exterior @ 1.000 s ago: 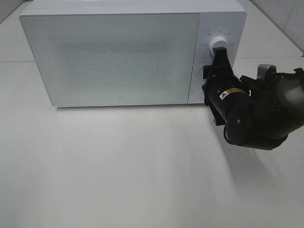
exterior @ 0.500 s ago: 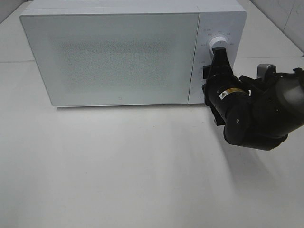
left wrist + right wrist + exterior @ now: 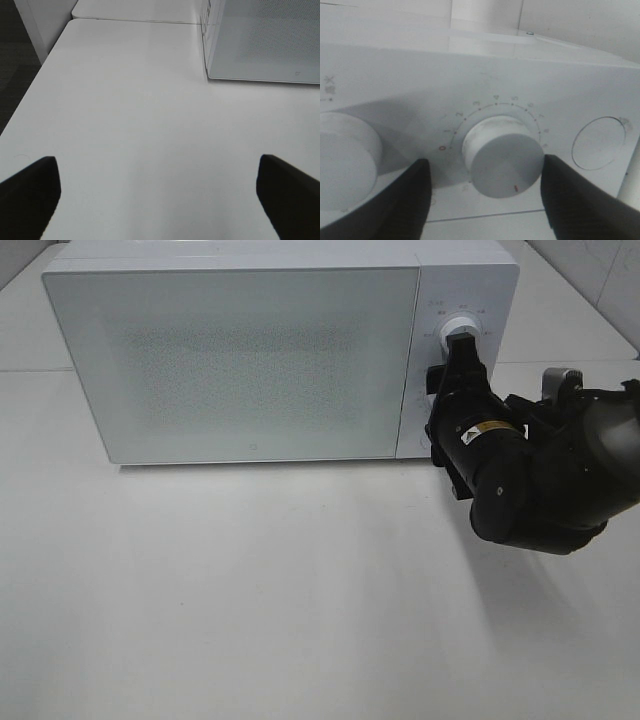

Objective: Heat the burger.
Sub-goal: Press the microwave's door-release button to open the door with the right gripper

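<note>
The burger is out of view; the white microwave [image 3: 245, 360] stands with its door shut. My right gripper [image 3: 462, 348] is at the control panel, with its two fingers on either side of a white dial [image 3: 502, 162]. A gap shows between the left finger [image 3: 402, 200] and the dial, so the jaws stand open and hold nothing. That dial [image 3: 461, 330] sits below the panel's top dial in the exterior high view. My left gripper [image 3: 157, 175] is wide open over bare table, left of the microwave's corner [image 3: 207, 55], and does not show in the exterior high view.
A second dial [image 3: 345, 150] and a round button [image 3: 598, 142] flank the dial on the panel. The right arm's black body [image 3: 540, 470] hangs over the white table [image 3: 250, 590] in front of the panel. The table's left edge [image 3: 30, 95] drops to a dark floor.
My right gripper's jaws have spread apart at the dial and the arm has shifted slightly. The microwave has not moved.
</note>
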